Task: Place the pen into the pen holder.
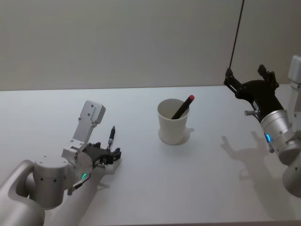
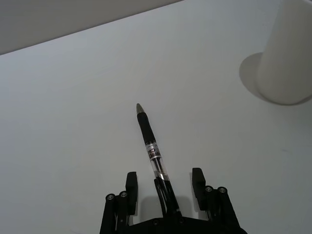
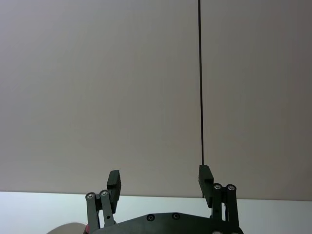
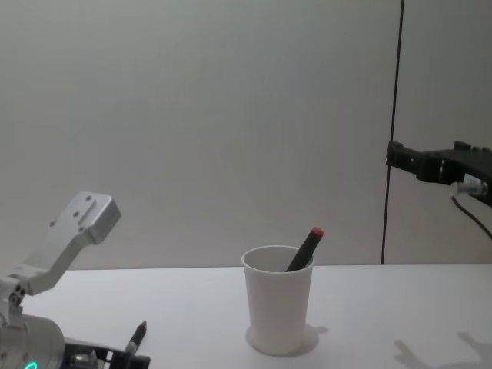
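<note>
I am seeing my left gripper (image 2: 164, 174) open, the pen (image 2: 148, 141) lying between its jaws; my right gripper (image 3: 159, 171) is hanging open too

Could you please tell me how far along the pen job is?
Done: a red-tipped pen leans in the pen holder. In hand: the left gripper sits low at the table, jaws open either side of a black pen. Remaining: grip, lift, drop it in. The right gripper hangs open, raised at the right.
</note>
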Controlling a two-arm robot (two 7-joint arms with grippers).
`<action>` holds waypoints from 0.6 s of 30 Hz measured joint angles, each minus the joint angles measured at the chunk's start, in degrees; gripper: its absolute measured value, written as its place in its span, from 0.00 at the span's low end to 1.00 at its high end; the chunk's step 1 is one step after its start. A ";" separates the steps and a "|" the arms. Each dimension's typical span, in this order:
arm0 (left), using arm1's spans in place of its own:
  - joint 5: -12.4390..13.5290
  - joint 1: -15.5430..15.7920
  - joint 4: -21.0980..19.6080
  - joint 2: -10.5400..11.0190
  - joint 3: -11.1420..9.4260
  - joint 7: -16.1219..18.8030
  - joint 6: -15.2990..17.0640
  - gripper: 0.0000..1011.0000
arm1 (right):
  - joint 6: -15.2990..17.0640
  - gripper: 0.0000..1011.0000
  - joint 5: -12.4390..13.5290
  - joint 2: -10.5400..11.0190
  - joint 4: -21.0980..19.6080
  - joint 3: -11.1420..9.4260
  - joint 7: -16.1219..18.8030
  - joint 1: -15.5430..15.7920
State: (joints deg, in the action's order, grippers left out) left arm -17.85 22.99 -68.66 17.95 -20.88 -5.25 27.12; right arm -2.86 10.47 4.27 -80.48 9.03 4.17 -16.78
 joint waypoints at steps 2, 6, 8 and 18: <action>0.21 0.14 0.57 -0.09 -0.01 -0.08 0.13 0.69 | 0.00 0.99 0.00 0.00 0.00 0.00 0.00 0.00; 0.47 0.37 1.38 -0.24 -0.03 -0.27 0.22 0.58 | 0.00 0.99 0.00 0.00 0.00 0.00 0.00 0.00; 0.58 0.48 1.73 -0.32 -0.03 -0.31 0.21 0.50 | 0.00 0.99 0.00 0.00 0.00 0.00 0.00 0.00; 0.82 0.91 3.24 -0.67 0.08 -0.31 0.01 0.39 | 0.00 0.99 0.00 0.00 0.00 0.00 0.00 0.00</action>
State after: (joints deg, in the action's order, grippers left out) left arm -17.02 23.90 -65.43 17.28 -20.80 -5.56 27.13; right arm -2.86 10.47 4.27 -80.48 9.03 4.17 -16.78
